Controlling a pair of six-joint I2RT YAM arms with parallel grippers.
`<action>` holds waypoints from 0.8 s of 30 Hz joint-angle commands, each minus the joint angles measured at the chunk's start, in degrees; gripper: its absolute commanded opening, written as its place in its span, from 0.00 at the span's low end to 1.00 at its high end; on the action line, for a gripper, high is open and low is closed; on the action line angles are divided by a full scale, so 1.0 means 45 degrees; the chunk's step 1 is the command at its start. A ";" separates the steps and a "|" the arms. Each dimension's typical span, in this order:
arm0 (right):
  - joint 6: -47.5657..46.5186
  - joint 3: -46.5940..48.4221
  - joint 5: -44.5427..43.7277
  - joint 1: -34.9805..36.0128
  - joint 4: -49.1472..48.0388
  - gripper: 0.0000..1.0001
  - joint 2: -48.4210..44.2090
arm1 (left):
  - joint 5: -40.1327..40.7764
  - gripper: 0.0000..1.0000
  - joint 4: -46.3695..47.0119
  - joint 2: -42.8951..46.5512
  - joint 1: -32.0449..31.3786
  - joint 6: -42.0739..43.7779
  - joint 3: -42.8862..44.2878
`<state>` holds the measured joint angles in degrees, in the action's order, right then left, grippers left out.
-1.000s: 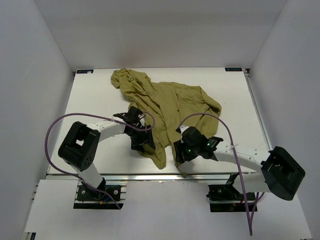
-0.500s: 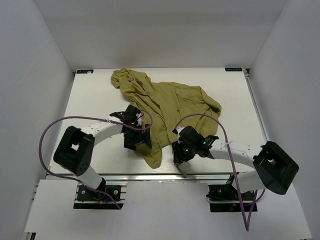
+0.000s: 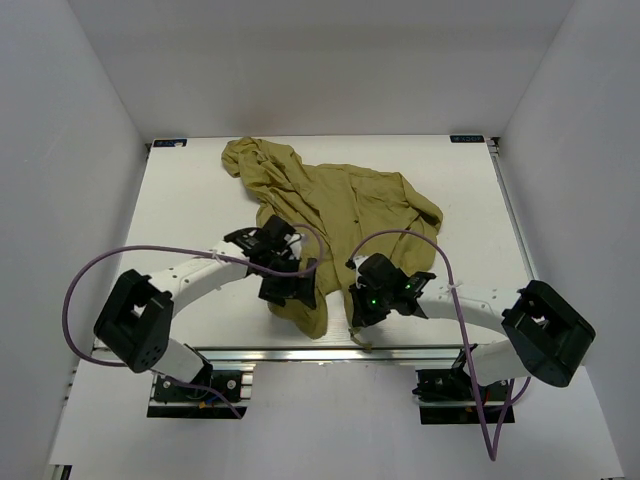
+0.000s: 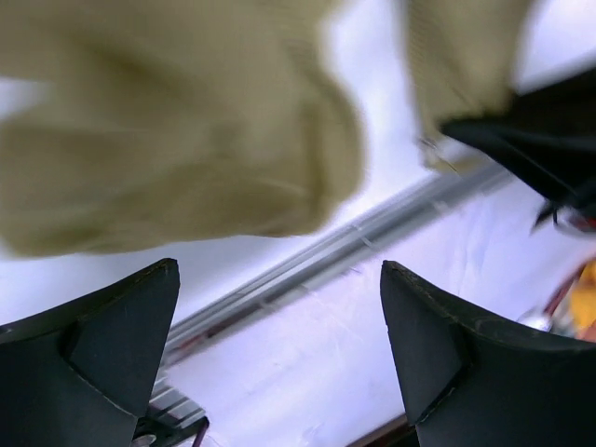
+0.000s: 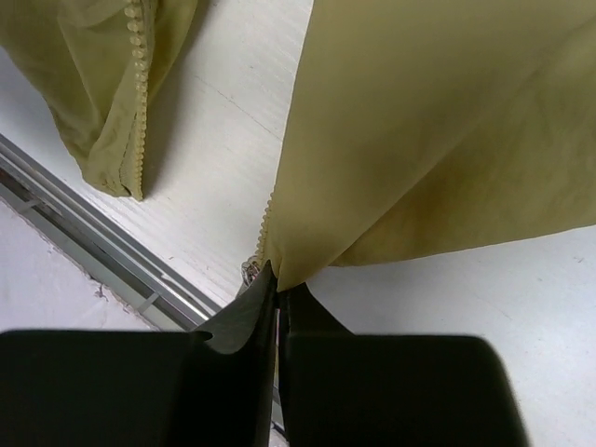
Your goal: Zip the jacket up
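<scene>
right gripper [image 5: 277, 279]: jaws pressed together on the near bottom corner of one front panel of the jacket [image 5: 419, 121]. the grip is just beside the zipper teeth [image 5: 267, 219] and a small metal part [image 5: 250, 271] at the hem. left gripper [image 4: 277, 275]: fingers [image 4: 112, 335] spread wide with nothing between them, hanging above the left panel, short of the rail [image 4: 307, 265] at the near table edge. blurred fabric lies just beyond the tips.

the other panel [image 5: 93, 84], edged with its own row of teeth, ends close to the rail, left of the held corner. bare table [image 5: 223, 140] shows between the two panels, so the zipper is unjoined at the hem.

seen from above, both grippers sit at the near middle of the table, the left over the tip of the left panel, the right at the hem beside it. the jacket lies rumpled from there toward the far side. its hood [image 3: 255, 158] is at the far left and a sleeve [image 3: 420, 210] is bunched to the right.
</scene>
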<state>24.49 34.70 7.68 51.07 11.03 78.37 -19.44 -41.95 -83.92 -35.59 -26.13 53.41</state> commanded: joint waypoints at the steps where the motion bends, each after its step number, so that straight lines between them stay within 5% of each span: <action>1: 0.0046 -0.0113 0.0070 -0.0020 -0.0419 0.00 -0.0267 | -0.0816 0.98 0.0476 -0.0392 -0.1248 0.0377 0.0904; 7: 0.0221 -0.0328 -0.0067 -0.0060 -0.0478 0.00 -0.0676 | -0.0506 0.98 0.0709 -0.1526 -0.2245 0.0085 0.1023; 19: 0.0476 -0.0582 -0.0242 -0.0118 -0.0419 0.00 -0.1243 | 0.2639 0.77 -0.0344 -0.2621 -0.3710 -0.1809 0.1648; 24: 0.0495 -0.0621 -0.0321 -0.0118 -0.0380 0.00 -0.1321 | 0.3304 0.76 -0.0735 -0.2445 -0.4140 -0.2902 0.1549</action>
<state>26.39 32.56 7.11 50.74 10.09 73.56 -8.75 -43.31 -96.55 -53.30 -34.96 58.98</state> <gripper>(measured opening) 0.017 0.760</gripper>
